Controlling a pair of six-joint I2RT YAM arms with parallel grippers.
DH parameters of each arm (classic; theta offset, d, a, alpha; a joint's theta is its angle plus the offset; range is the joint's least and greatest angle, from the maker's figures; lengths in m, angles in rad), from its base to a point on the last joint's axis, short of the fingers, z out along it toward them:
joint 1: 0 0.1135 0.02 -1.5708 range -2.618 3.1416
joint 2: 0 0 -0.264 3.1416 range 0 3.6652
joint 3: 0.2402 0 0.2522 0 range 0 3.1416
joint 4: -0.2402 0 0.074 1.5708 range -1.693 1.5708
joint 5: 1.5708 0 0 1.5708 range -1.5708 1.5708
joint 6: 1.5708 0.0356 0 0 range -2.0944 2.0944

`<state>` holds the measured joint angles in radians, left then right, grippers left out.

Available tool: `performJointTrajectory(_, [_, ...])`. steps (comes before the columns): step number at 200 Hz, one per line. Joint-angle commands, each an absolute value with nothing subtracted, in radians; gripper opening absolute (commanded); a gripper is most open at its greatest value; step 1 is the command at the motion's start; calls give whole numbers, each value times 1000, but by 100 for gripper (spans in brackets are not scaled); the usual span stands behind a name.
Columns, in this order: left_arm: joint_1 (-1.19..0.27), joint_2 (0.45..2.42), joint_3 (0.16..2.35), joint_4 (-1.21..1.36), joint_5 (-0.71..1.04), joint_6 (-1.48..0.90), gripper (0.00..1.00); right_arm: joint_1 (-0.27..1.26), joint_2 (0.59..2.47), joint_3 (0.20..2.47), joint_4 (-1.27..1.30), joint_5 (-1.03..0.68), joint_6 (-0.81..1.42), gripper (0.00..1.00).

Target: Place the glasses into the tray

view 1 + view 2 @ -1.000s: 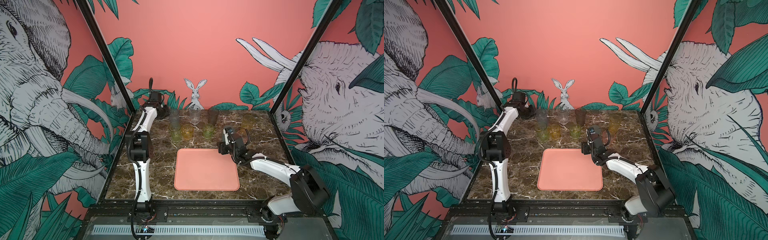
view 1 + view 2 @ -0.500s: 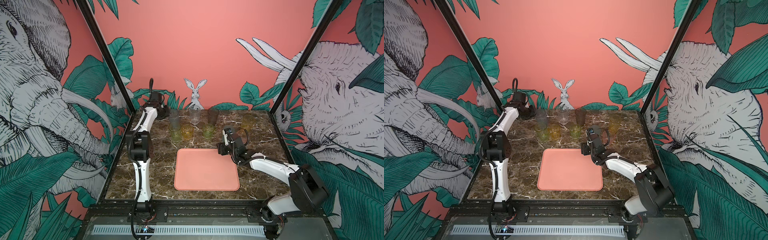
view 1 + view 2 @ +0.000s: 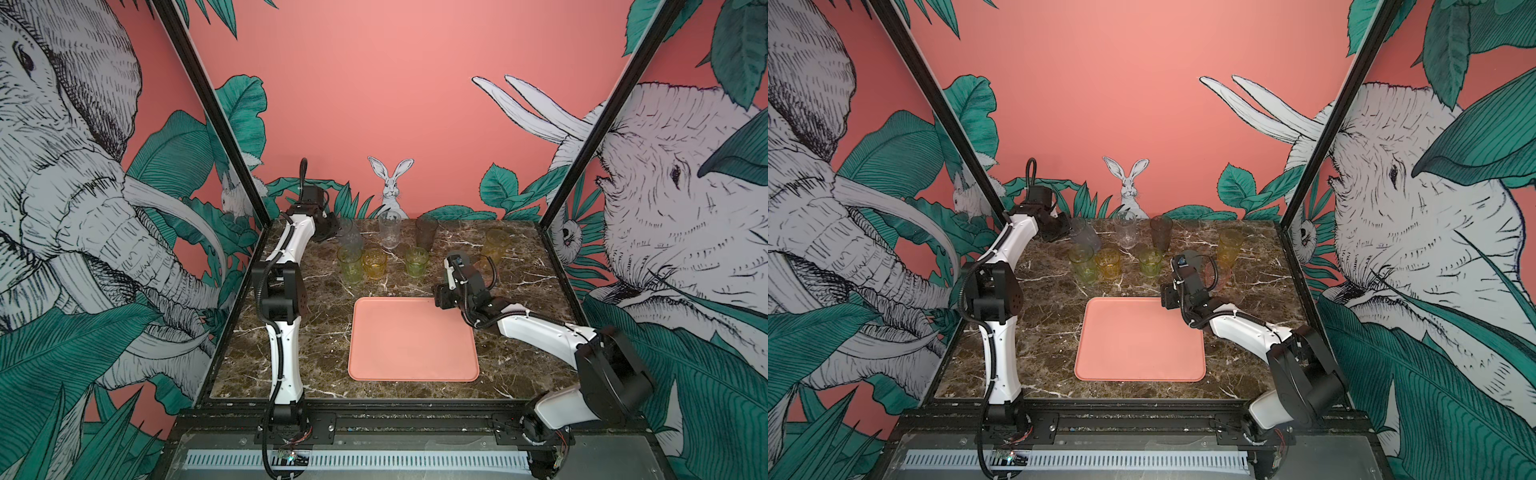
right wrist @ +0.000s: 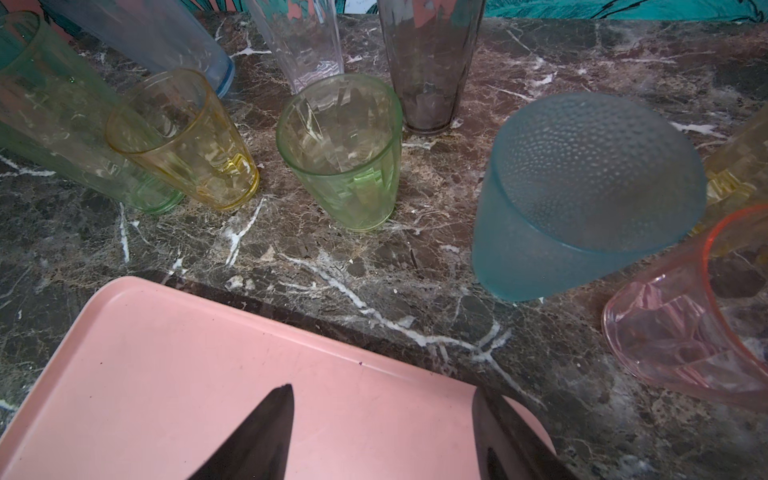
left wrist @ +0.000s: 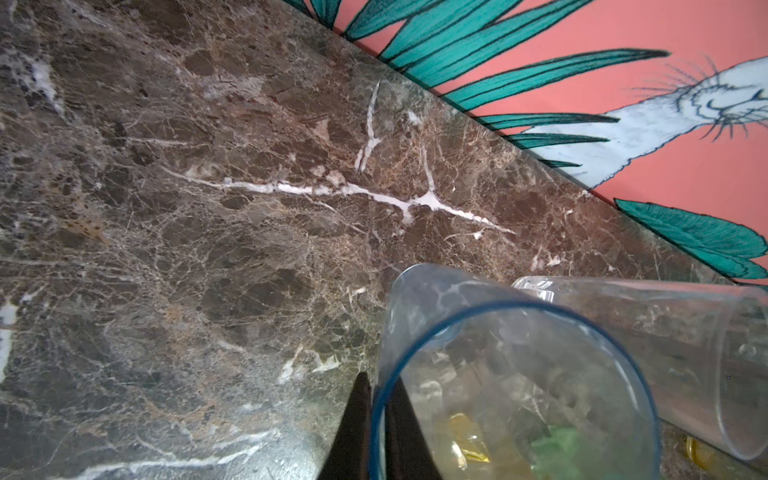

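- The left gripper (image 5: 379,399) has its jaws together on the wall of the grey tumbler (image 3: 349,235) at the far left, one finger inside the rim and one outside. A rim pinch suits a thin open wall. The tumbler leans in both top views, so it is judged to be tilted by the grip.
- The other glasses stand clustered along the far side, among them the green tumbler (image 4: 340,153) and the frosted tumbler (image 4: 582,191). None is in the tray.
- The tray (image 3: 413,349) lies near centre, bare, ready to receive.
- The right gripper (image 4: 381,388) has its jaws apart and holds nothing. It sits over the tray's far right corner, facing the frosted tumbler, probably staged for the next pick.
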<state>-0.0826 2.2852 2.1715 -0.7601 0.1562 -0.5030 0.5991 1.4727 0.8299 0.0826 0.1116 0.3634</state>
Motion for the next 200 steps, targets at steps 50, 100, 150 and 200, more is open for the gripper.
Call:
performJointTrajectory(50, [-86, 2195, 2171, -820, 99, -462, 6, 595, 1482, 863, 77, 111, 370, 70])
performJointTrajectory(100, [-83, 2097, 2177, -908, 35, -376, 0, 595, 1494, 870, 71, 113, 370, 71])
performJointTrajectory(150, [-80, 1981, 2194, -1080, -100, -297, 0, 596, 1509, 885, 51, 107, 374, 71])
performJointTrajectory(200, [-79, 1815, 2164, -1274, -184, -250, 0, 595, 1516, 888, 45, 112, 374, 71])
